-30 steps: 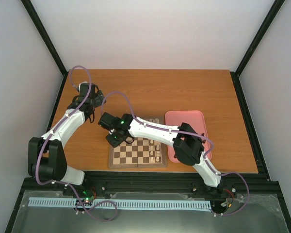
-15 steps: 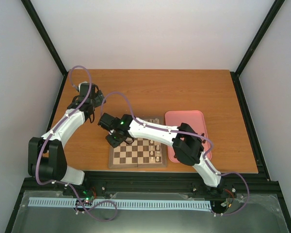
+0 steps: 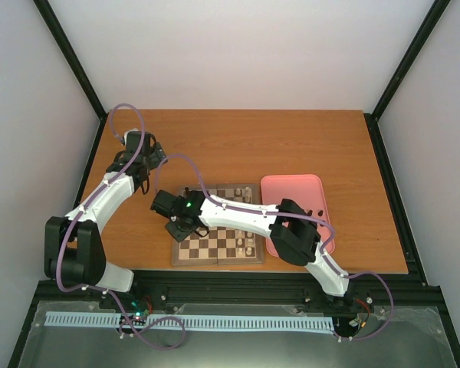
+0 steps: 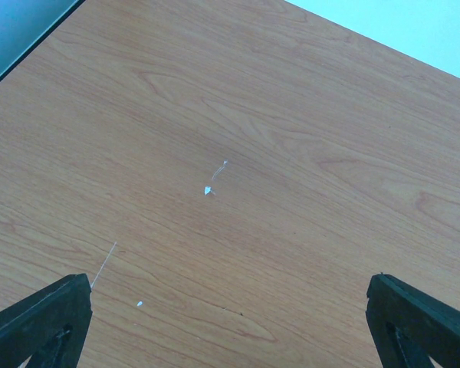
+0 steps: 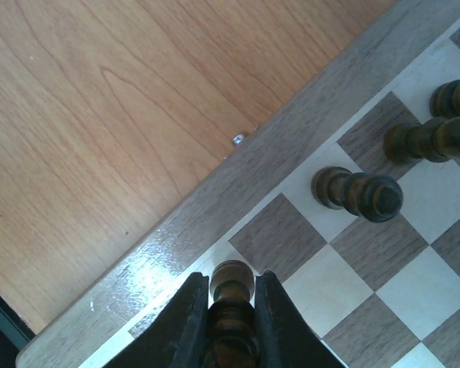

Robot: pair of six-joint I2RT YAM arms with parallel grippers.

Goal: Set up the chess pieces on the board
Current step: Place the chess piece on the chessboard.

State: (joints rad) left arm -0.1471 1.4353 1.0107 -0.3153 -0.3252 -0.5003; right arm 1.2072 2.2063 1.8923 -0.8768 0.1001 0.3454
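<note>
Looking down from above, two white-and-black arms are bolted at the near edge of a wooden table (image 3: 291,146). Just beyond their bases, close to the table's front edge, lies the board (image 3: 215,249), checkered light and dark brown with a grey-brown border. A few cream pieces (image 3: 245,244) stand on its right half.

The right arm (image 3: 245,215) stretches leftward across the board. The right gripper (image 3: 181,227) hangs over the board's left side.

Its wrist camera shows the black fingers (image 5: 190,322) clenched on a dark piece (image 5: 230,326). The piece is upright between them, with its round base poking out past the fingertips. It hangs over a pale square right beside the border, and it is not possible to tell whether its base touches the wood. Past it on the board, three more dark pieces (image 5: 358,193) stand in a diagonal line, each on its own square. Beyond the border, bare table fills the rest of that view.

A pink tray (image 3: 291,188) with rounded corners sits just right of the board, partly hidden under the right arm's elbow.

Farthest away, the left arm (image 3: 100,203) reaches toward the table's far left corner, well apart from the board. The left gripper (image 3: 146,149) is released there, its two fingertips (image 4: 38,322) spread wide above bare wood with nothing between them.
</note>
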